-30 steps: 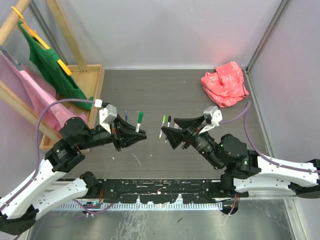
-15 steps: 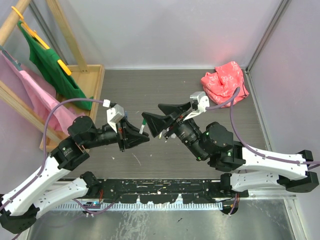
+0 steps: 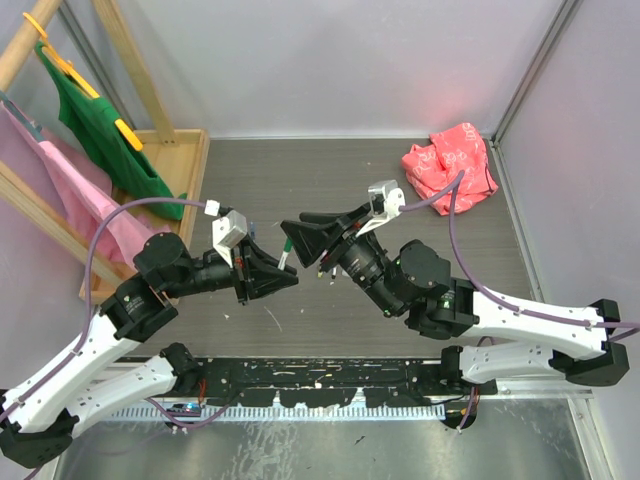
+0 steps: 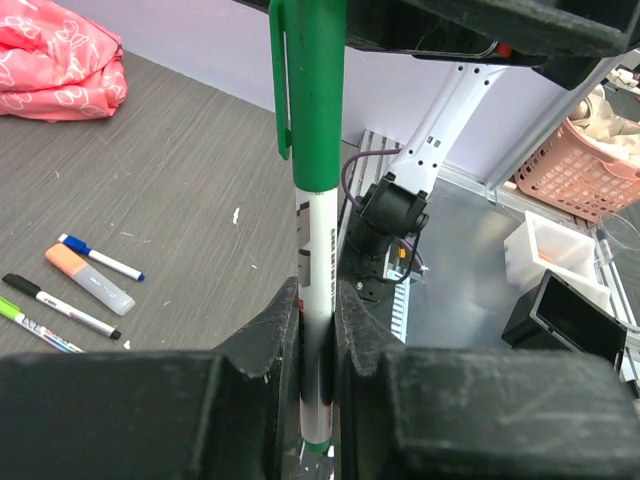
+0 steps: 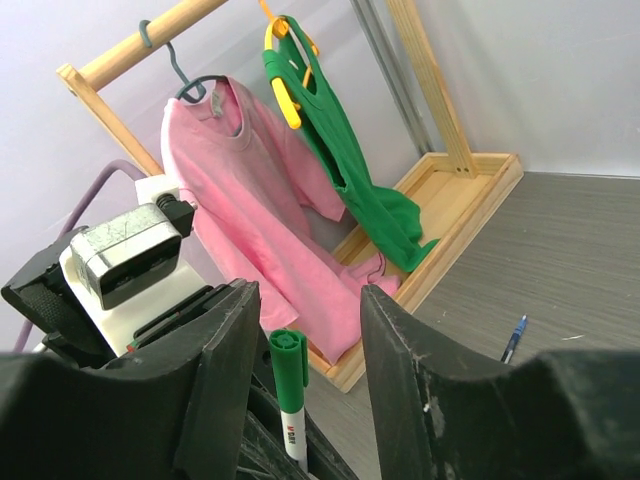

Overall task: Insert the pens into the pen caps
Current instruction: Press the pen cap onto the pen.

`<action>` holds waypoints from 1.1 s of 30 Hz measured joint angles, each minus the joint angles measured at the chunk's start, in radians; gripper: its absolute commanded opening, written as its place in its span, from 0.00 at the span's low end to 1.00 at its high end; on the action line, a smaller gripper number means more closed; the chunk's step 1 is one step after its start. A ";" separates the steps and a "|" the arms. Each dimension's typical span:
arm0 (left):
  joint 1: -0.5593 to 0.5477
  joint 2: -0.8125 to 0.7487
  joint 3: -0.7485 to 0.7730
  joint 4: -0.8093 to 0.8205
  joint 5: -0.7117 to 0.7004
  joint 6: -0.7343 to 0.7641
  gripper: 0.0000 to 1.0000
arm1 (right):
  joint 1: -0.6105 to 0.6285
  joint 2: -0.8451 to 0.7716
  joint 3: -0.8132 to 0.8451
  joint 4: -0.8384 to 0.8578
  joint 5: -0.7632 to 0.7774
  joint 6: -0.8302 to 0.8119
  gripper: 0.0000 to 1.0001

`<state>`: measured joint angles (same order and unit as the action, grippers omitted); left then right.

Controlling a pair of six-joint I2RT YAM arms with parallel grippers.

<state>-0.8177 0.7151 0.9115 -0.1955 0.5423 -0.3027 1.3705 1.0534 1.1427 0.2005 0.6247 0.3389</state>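
A green-capped pen (image 4: 318, 230) is clamped in the left claw (image 4: 318, 298); the right claw (image 5: 305, 305) is spread open around its cap (image 5: 288, 360).

Dark grey wood-grain table (image 3: 300, 180), seen from above.
Crumpled pink cloth (image 3: 450, 168) upper right, wooden rack base (image 3: 185, 160) upper left; the left wrist view shows four loose pens (image 4: 88, 280) close together, lower left.
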 measured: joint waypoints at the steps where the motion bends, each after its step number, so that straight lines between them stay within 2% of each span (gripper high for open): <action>1: 0.000 0.000 0.000 0.000 0.001 0.000 0.00 | -0.002 0.000 0.000 -0.001 -0.006 0.007 0.51; 6: 0.000 0.001 0.000 0.000 0.005 0.000 0.00 | -0.014 0.000 0.000 -0.016 -0.031 0.043 0.50; 15: 0.000 0.007 0.000 0.003 0.004 0.000 0.00 | -0.031 0.002 0.000 -0.047 -0.074 0.088 0.38; 18: 0.000 0.009 0.000 0.003 0.004 0.000 0.00 | -0.033 0.007 0.000 -0.053 -0.082 0.093 0.28; 22: 0.000 0.016 0.000 0.000 -0.007 -0.001 0.00 | -0.033 0.012 -0.002 -0.060 -0.088 0.101 0.01; 33: -0.007 0.042 0.006 -0.042 -0.090 -0.023 0.00 | -0.052 0.023 -0.003 -0.113 -0.064 0.104 0.00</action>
<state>-0.8249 0.7570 0.9176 -0.2379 0.4522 -0.3256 1.3186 1.0763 1.1393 0.0879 0.5606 0.4427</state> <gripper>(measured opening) 0.136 0.180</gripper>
